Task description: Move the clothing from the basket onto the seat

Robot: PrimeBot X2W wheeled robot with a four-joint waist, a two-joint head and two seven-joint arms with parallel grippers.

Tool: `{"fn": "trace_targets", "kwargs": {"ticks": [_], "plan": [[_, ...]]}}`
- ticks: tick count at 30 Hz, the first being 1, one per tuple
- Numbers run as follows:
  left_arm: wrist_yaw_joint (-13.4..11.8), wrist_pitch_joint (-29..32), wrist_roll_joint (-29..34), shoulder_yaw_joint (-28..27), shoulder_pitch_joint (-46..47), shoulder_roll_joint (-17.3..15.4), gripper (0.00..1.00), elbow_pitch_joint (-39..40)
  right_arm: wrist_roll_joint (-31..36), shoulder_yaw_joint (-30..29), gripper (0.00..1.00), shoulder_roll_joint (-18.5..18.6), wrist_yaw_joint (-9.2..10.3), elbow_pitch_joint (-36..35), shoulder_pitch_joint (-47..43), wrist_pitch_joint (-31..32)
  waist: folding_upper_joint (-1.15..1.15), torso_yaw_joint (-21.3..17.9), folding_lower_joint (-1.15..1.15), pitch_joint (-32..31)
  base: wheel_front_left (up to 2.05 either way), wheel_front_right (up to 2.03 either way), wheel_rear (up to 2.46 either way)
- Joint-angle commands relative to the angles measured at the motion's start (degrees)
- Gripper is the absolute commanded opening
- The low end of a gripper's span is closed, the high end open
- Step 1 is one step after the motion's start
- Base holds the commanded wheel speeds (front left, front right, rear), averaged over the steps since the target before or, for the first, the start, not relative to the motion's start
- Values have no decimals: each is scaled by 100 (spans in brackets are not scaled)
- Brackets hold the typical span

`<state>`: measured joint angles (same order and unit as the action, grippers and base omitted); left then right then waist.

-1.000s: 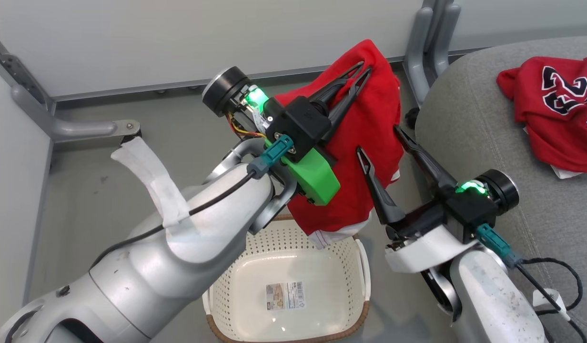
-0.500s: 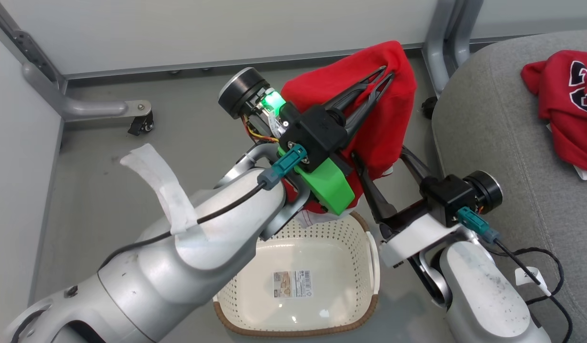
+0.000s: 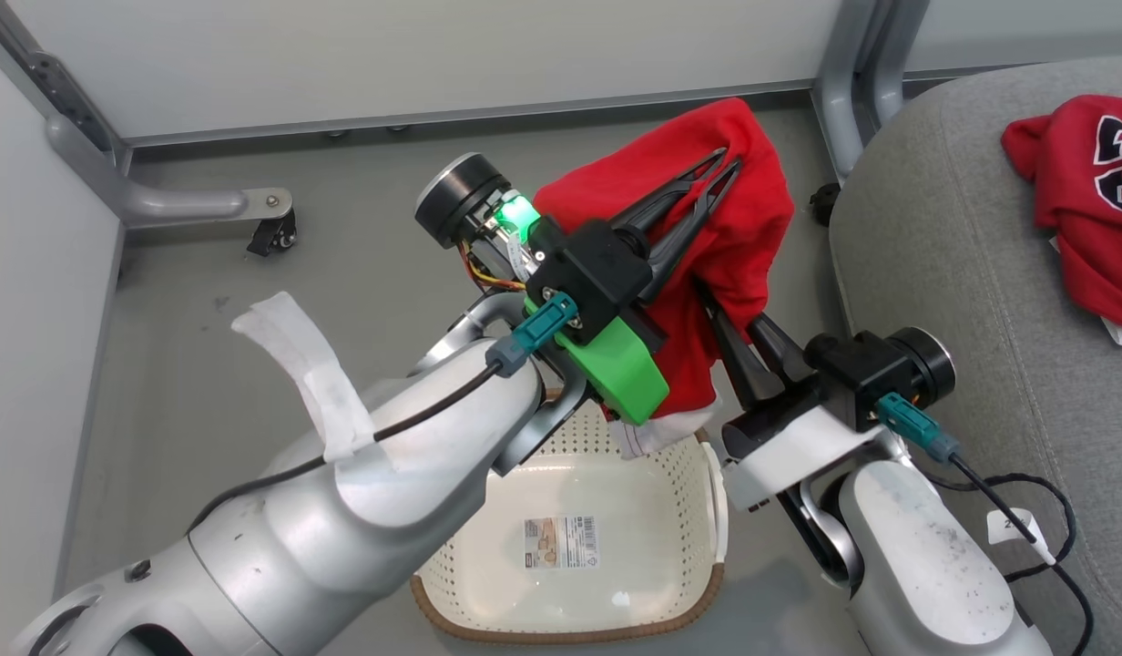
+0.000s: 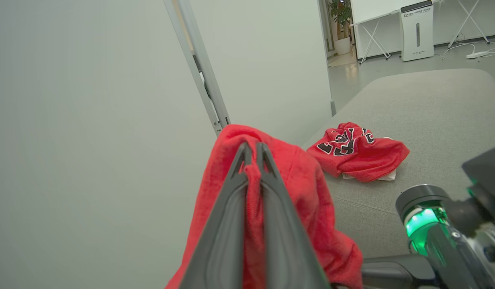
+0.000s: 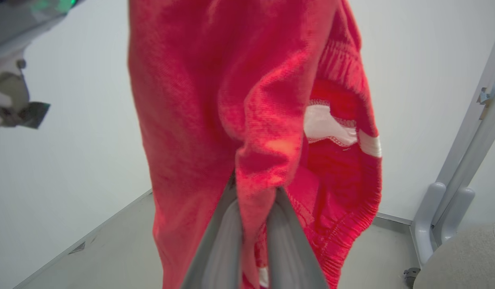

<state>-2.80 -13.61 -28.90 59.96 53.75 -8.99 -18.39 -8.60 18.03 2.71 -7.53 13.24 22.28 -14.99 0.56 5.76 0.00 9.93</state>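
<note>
While the red striped garment [image 3: 734,237] hangs in the air between the two arms, both pincers have hold of it. The left gripper [image 3: 727,164] is narrowed to a sliver, and its long dark fingers [image 4: 231,208] pinch a fold near the top of the cloth, so that the fabric drapes over and down around them. The right gripper [image 3: 716,305] comes in lower and from the seat's side. Its jaws are also drawn nearly together on a bunched fold of the same garment, with red cloth squeezed between the two pale inner faces of the fingers [image 5: 227,233]. From that arm's own camera, a white stripe and a ribbed hem show on the hanging cloth.

The garment's lower edge, trimmed in white, dangles over the far rim of the basket [image 3: 561,633]. Whether it touches the rim I cannot tell. The basket stands on the grey floor [image 3: 342,246] just beside the seat [image 3: 934,264], and a paper label [image 3: 560,542] lies flat on its bottom.

The jersey [image 3: 1085,228] lies crumpled on the seat toward its far edge by the wall, well apart from both grippers, with its black lettering facing up.
</note>
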Motion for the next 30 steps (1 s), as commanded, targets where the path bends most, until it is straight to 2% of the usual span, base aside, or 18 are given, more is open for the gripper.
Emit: {"fn": "trace_targets", "kwargs": {"ticks": [1,19,30], "plan": [[-33,-27,12,20,-90,-32,100,-27,-30,-29,0,22,7,-42,-106,-17,-56,-10,0,-19,0,0,0],[-72,-145,50,-31,-419,-99,100,88,-102,-320,0,21,8,-115,-445,-17,-56,-174,0,-155,0,0,0],[-28,-155,75,28,-714,-177,100,243,-59,-730,0,22,7,-319,-638,-17,-56,-758,0,-159,0,0,0]]}}
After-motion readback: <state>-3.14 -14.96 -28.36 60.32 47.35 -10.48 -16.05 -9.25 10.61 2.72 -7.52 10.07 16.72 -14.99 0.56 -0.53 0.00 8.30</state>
